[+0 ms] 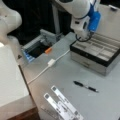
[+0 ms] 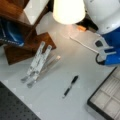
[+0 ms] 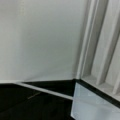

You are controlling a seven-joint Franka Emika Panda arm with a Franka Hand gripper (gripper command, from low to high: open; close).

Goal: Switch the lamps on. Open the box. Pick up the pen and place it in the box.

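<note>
The box (image 1: 96,53) stands open in a front view's right, its lid (image 1: 110,22) raised behind it and grey compartments showing; its corner (image 2: 107,96) also shows in a front view. The black pen (image 1: 85,86) (image 2: 70,86) lies on the grey table in front of the box, apart from it. A lamp (image 2: 68,11) glows brightly at a front view's top. My gripper (image 1: 84,35) hangs over the box's back left corner, far from the pen. The wrist view shows part of the box, the table, a white cable and a dark area, no fingers.
White flat strips (image 1: 62,105) (image 2: 37,62) lie near the table's front. A white cable with a switch (image 1: 51,62) runs from the lamp to behind the box. A wooden shelf (image 2: 22,37) and a white block (image 1: 10,80) flank the table.
</note>
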